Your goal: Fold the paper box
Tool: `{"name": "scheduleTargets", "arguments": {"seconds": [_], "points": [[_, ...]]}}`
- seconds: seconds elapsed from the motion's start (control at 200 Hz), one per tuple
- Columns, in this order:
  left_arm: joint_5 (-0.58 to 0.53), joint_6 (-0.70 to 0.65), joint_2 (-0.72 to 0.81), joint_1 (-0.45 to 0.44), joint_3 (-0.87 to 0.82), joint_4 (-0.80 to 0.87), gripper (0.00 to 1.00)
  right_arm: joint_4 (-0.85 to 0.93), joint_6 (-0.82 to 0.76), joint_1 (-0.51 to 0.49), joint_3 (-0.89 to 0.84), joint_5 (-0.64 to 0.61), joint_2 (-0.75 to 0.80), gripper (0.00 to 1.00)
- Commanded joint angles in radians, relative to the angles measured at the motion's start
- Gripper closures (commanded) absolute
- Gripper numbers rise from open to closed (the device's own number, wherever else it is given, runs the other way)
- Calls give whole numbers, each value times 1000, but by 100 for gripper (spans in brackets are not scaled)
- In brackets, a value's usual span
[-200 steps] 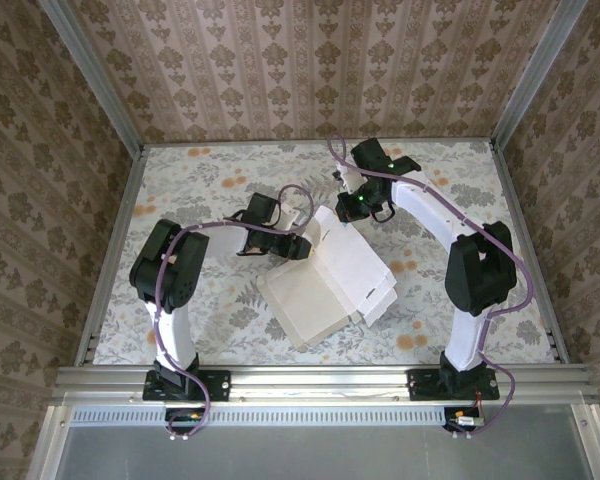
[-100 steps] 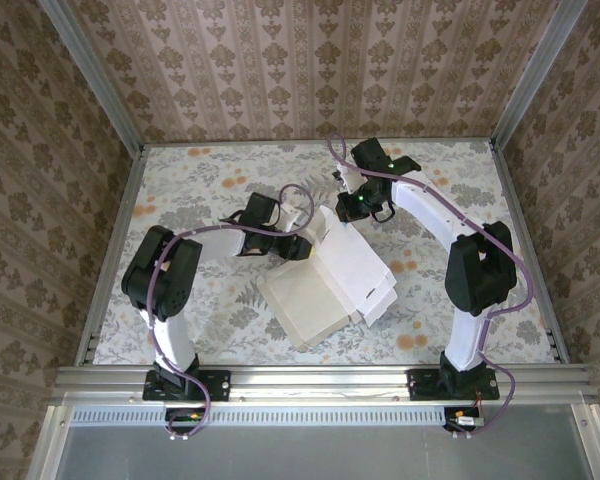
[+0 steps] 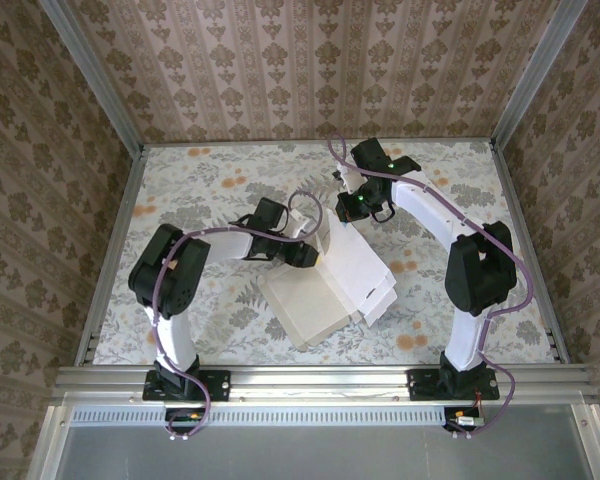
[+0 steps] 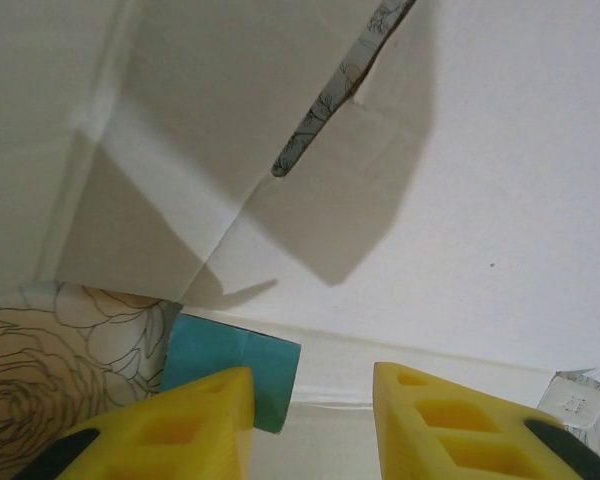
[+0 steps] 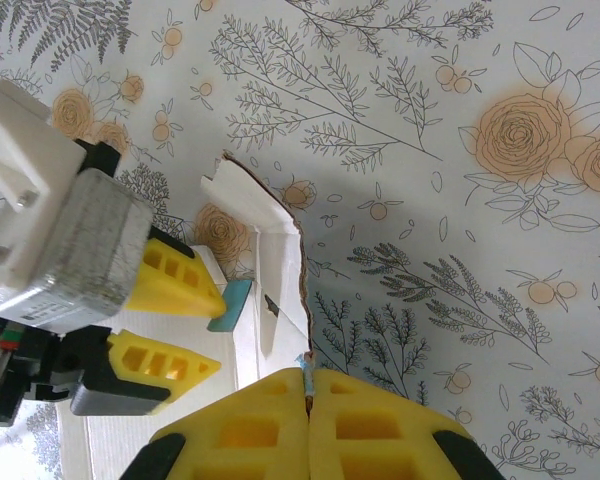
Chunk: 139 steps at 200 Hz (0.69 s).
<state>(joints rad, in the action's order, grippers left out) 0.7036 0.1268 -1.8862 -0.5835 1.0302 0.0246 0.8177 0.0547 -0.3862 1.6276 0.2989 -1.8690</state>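
Observation:
The paper box (image 3: 325, 290) lies white side up in the middle of the table, partly folded, with its far wall raised. My right gripper (image 3: 352, 210) is at that far wall, and the right wrist view shows this gripper (image 5: 307, 375) shut on the wall's thin upright edge (image 5: 302, 270). My left gripper (image 3: 308, 254) is at the box's left side. In the left wrist view it (image 4: 310, 385) stands open over the white card (image 4: 480, 200). Its left finger (image 4: 195, 415) touches a small turquoise flap (image 4: 230, 350), with nothing pinched.
A floral cloth covers the table (image 3: 200, 180), which is fenced by patterned walls on three sides and a metal rail (image 3: 320, 378) at the near edge. There is free cloth to the left, right and behind the box.
My left gripper has slid right and a little nearer, pressing closer to the box's left side. The raised flap beside it looks narrower. The right arm has not moved.

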Motion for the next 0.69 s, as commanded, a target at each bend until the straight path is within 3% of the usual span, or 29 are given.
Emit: {"name": "scheduleTargets", "arguments": {"seconds": [0.0, 0.345, 0.44, 0.69], "points": [[10, 3, -37, -14, 40, 23, 63, 1, 0, 1, -3, 11, 16, 92], [-54, 37, -84, -38, 66, 15, 62, 12, -9, -15, -4, -17, 23, 92], [-99, 43, -50, -34, 45, -4, 61, 15, -19, -30, -1, -40, 25, 92], [-67, 57, 91, 11, -30, -70, 60, 41, -55, -65, 26, -127, 27, 92]]}}
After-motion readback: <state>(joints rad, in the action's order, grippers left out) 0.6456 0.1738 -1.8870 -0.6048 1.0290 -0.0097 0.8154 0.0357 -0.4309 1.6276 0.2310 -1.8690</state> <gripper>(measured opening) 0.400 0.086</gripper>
